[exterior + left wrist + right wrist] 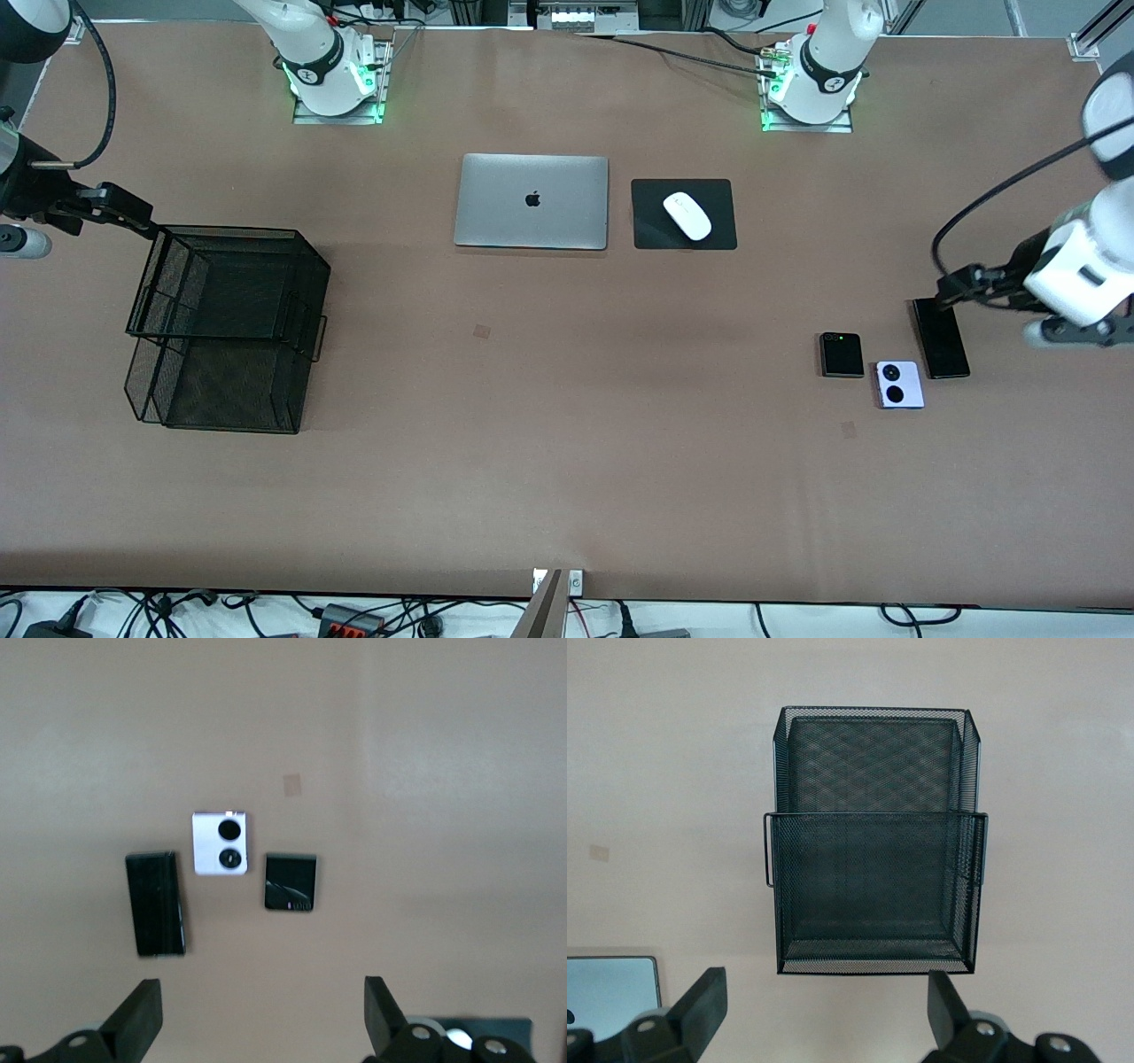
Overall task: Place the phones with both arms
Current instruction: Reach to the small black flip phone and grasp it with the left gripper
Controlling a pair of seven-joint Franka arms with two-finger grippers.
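Observation:
Three phones lie toward the left arm's end of the table: a small black folded phone (842, 354), a lilac phone with two round lenses (900, 384) and a long black slab (941, 338). My left gripper (952, 291) hangs open and empty over the table by the slab's end. The left wrist view shows the slab (156, 903), the lilac phone (221, 843) and the folded phone (290, 882) past my open left gripper (263, 1010). My right gripper (124, 208) is open and empty beside a black mesh tray; it also shows in its wrist view (826, 1005).
A two-tier black mesh tray (221, 232) stands toward the right arm's end, also in the right wrist view (873, 842). A closed silver laptop (532, 201) and a white mouse (687, 215) on a black pad (651, 230) lie near the arms' bases.

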